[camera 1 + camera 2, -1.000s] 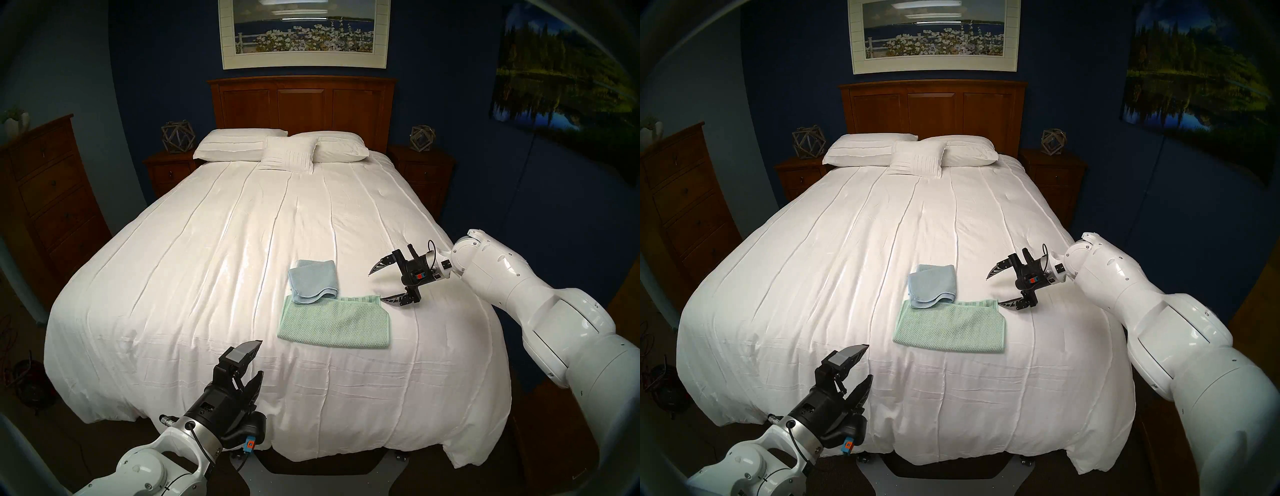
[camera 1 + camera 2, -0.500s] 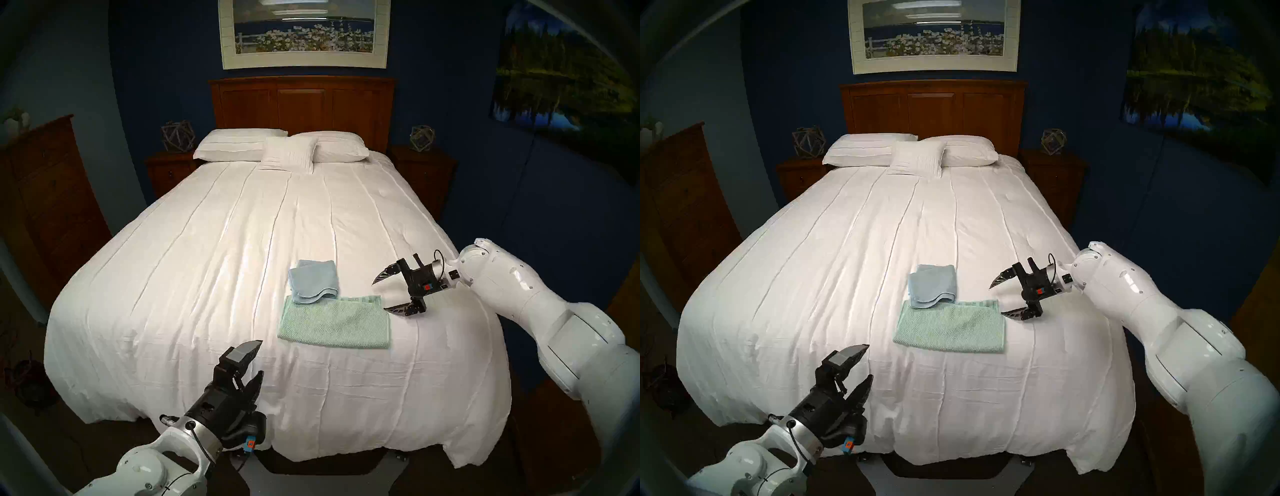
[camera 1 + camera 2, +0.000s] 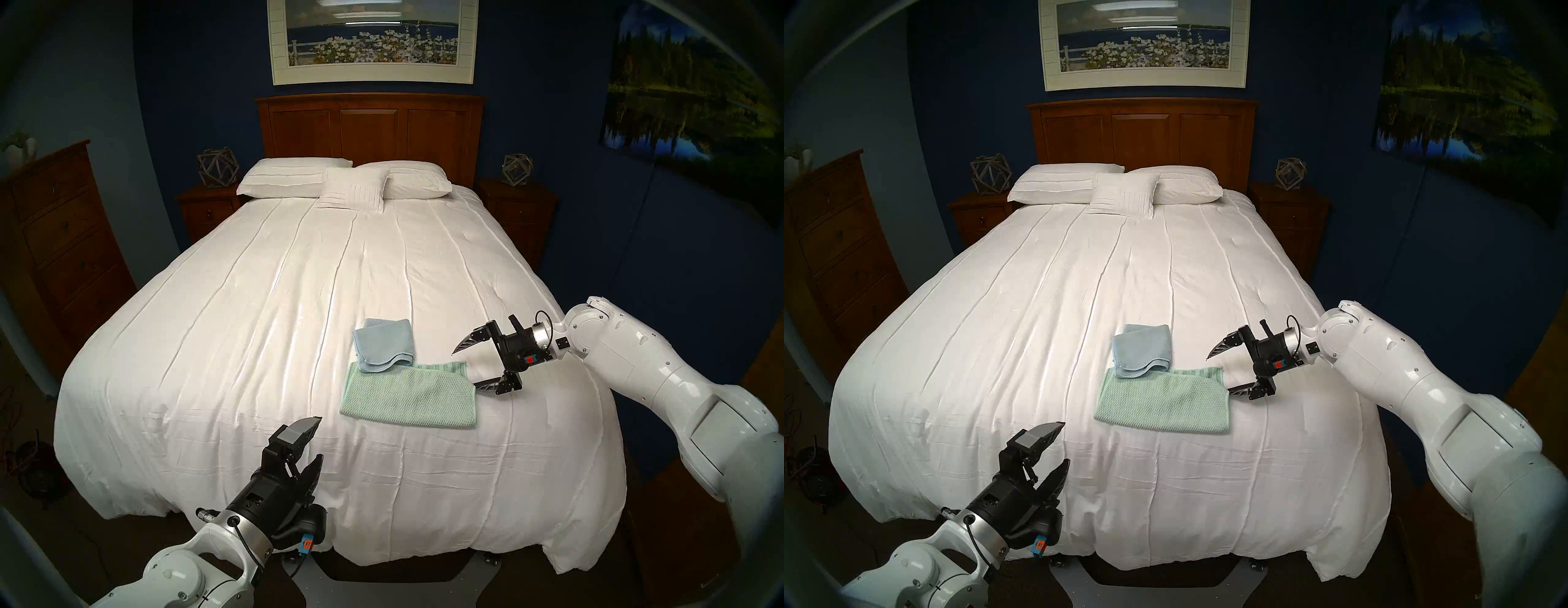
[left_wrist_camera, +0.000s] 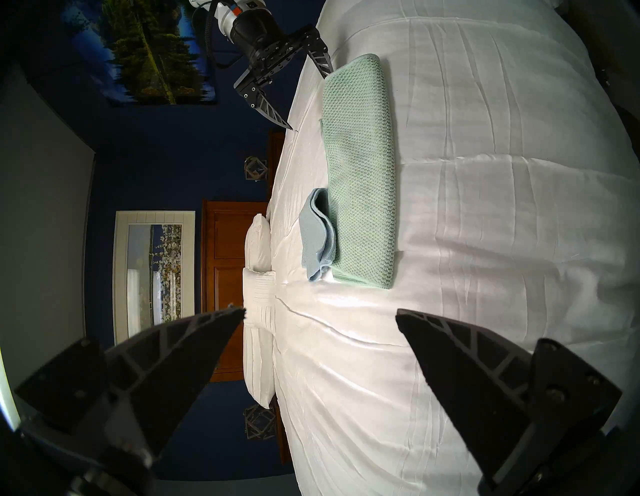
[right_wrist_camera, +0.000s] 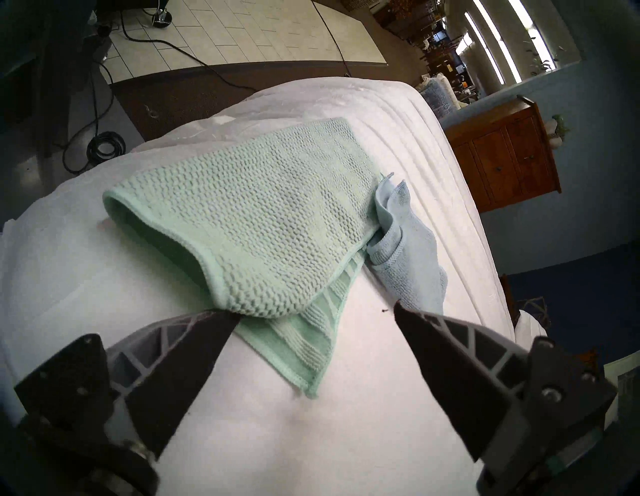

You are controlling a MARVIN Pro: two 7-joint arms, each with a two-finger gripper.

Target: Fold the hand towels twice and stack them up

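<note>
On bedspread (image 3: 254, 339): two towels (image 3: 407, 397).

On the bedspread (image 3: 254, 339), the smaller towel (image 3: 384, 344) lies behind the larger towel (image 3: 407, 397), overlapping its far left edge.

I find no legible text, label, brand, number or sign on anything in any of my camera views.
</note>
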